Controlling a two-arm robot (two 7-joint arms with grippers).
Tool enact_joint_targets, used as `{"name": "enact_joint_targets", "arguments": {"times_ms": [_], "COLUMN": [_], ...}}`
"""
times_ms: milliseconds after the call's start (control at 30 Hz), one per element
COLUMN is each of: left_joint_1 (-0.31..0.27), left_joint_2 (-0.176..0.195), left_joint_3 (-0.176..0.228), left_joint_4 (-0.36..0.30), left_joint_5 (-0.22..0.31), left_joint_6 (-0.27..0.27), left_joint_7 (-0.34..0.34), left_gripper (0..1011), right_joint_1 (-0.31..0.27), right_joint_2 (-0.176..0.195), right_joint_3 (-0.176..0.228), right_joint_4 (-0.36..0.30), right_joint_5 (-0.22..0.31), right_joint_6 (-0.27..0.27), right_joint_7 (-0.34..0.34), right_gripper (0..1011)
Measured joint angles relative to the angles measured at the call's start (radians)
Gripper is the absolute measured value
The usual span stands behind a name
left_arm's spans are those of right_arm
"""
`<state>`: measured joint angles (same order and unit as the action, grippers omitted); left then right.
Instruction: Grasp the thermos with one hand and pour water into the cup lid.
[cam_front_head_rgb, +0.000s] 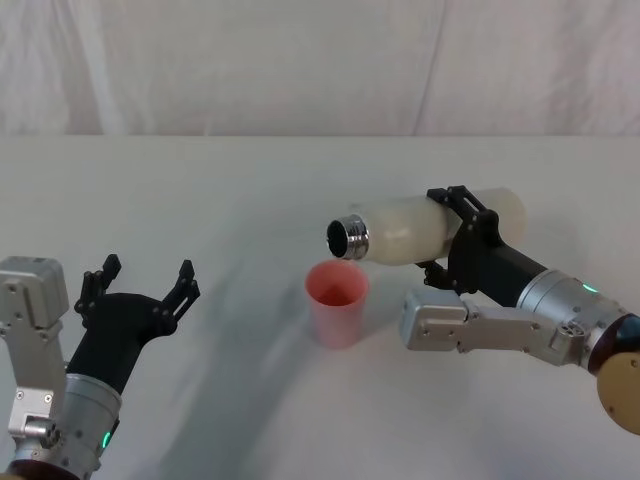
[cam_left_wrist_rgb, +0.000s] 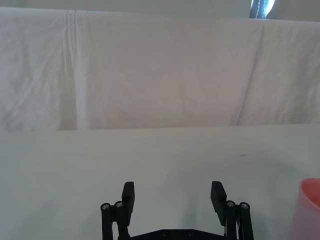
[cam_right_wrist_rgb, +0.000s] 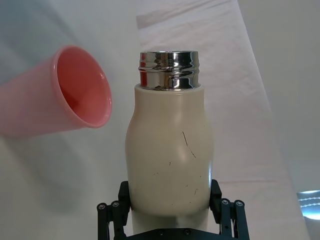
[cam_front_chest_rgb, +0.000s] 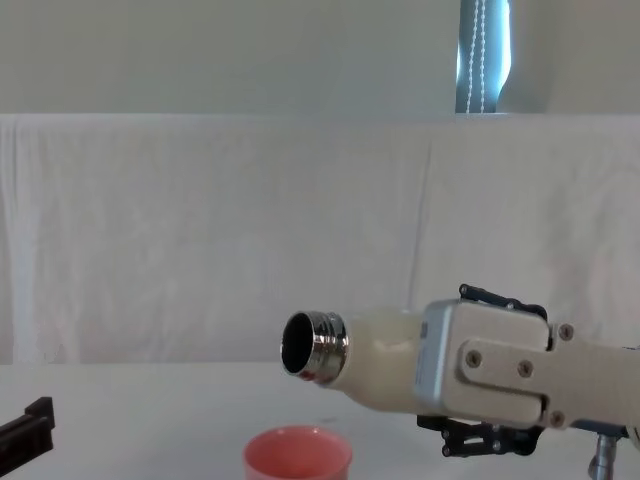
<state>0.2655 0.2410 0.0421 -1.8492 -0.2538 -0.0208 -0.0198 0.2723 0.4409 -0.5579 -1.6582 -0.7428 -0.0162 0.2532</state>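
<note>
My right gripper (cam_front_head_rgb: 458, 232) is shut on the cream-white thermos (cam_front_head_rgb: 420, 229) and holds it tipped nearly level above the table. Its open steel neck (cam_front_head_rgb: 348, 237) points left, just above the far rim of the pink cup lid (cam_front_head_rgb: 337, 302). The cup lid stands upright on the white table. In the right wrist view the thermos (cam_right_wrist_rgb: 170, 155) sits between the fingers (cam_right_wrist_rgb: 112, 212), with the cup lid (cam_right_wrist_rgb: 75, 95) beside its neck. The chest view shows the thermos mouth (cam_front_chest_rgb: 312, 347) over the cup lid (cam_front_chest_rgb: 298, 455). My left gripper (cam_front_head_rgb: 142, 284) rests open at the near left, holding nothing.
The white table top is bare of any cloth, and a white curtain (cam_front_head_rgb: 320, 60) hangs behind its far edge. Bare table surface lies between the left gripper and the cup lid.
</note>
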Motion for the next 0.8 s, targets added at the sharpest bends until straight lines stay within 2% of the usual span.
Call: {"name": "enact_joint_targets", "arguments": {"times_ms": [400, 800], "left_joint_1": [0.0, 0.0], "left_joint_2": [0.0, 0.0], "left_joint_3": [0.0, 0.0], "left_joint_4": [0.0, 0.0], "left_joint_5": [0.0, 0.0], "left_joint_6": [0.0, 0.0], "left_joint_7": [0.0, 0.0], "left_gripper": [1001, 1001], "right_joint_1": [0.02, 0.023], "right_joint_2": [0.015, 0.007], "right_joint_3": [-0.02, -0.022], "right_joint_4": [0.014, 0.038], "right_joint_5": [-0.034, -0.051], "right_joint_6": [0.003, 0.018], "right_joint_7": [-0.003, -0.031], "right_gripper": [951, 951]}}
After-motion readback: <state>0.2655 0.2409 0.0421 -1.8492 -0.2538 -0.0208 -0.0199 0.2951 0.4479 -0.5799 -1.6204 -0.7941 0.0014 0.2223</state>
